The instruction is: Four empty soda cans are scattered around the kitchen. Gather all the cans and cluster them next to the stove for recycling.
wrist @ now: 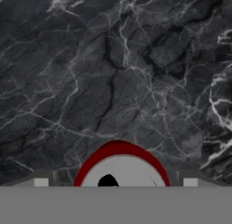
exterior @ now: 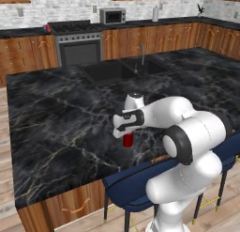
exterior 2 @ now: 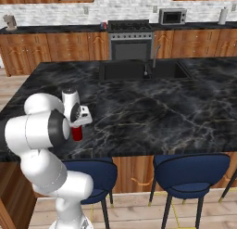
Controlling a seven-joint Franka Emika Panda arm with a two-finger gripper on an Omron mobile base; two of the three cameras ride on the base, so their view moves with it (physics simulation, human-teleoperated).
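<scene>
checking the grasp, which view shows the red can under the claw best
The left base view: the red can stands upright on the island counter, its side clear below the open claw. The right base view shows its upper part behind the hand. The hand view shows just its silver top and red rim, straight below.

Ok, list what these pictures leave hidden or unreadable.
- Red can, base views: upper part hidden behind the gripper.
- Same can, hand view: lower half of its top hidden behind the grey gripper body.
- Small things left of the stove, both base views: too small to tell whether they are cans.
</scene>
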